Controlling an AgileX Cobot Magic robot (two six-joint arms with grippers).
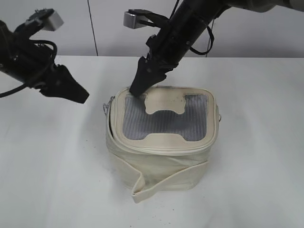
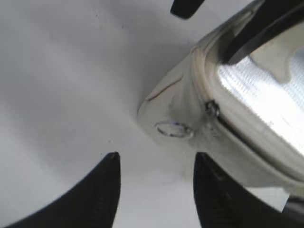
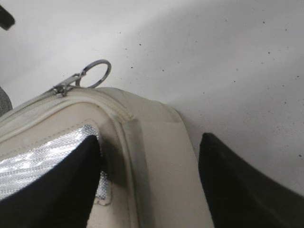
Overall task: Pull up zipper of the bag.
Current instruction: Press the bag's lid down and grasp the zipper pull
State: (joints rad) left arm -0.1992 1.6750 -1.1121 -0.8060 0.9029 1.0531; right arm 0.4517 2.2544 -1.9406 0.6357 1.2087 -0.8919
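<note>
Right wrist view alone shows the open right hand (image 3: 149, 166) straddling the bag's (image 3: 156, 156) rim.

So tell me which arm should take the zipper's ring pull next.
Probably the left. The left gripper hangs open beside the bag's back-left corner, with a ring pull just ahead of its fingertips. The right gripper is closing on the rim, apparently steadying the bag.
</note>
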